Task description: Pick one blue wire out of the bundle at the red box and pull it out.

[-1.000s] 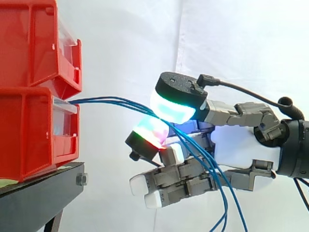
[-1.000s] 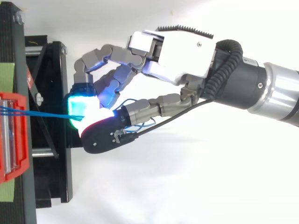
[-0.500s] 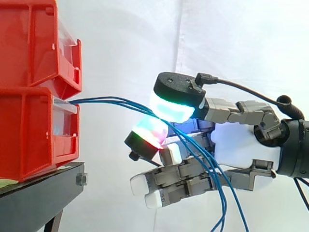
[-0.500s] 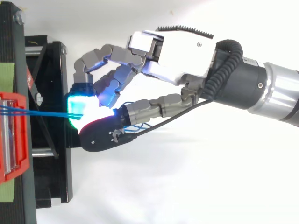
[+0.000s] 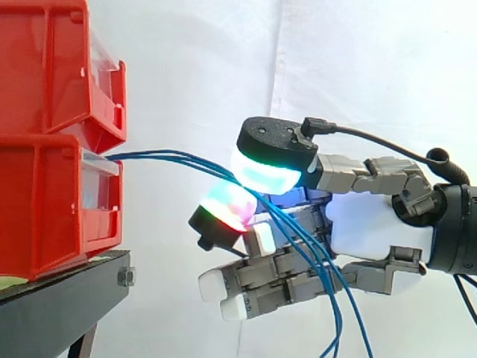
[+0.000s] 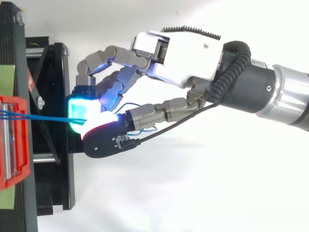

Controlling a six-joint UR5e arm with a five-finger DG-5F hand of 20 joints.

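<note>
The blue wires (image 5: 168,156) leave the front opening of the lower red bin (image 5: 45,201) as a tight bundle. They run away from the bin, nearly level and sloping slightly downward, to the hand (image 5: 373,224). The long axis of this section lies along the line from the bin to the hand. In the top view the section (image 6: 48,118) appears as a straight line.

Two glowing fingertips (image 5: 264,168) are pressed together on the bundle. One pad lies above the strands and the other lies below and nearer the bin. It cannot be determined how many strands the two pads clamp. Beyond the pinch, on the side away from the bin, the strands spread apart. They droop steeply across the front of the palm and leave the lower edge of the side view.

The palm is on the side of the pinch away from the bin. The remaining fingers lie below the pinch, nearly straight and level, with their white tips directed toward the bin. The lower red bin rests on the black stand (image 5: 59,306).
</note>
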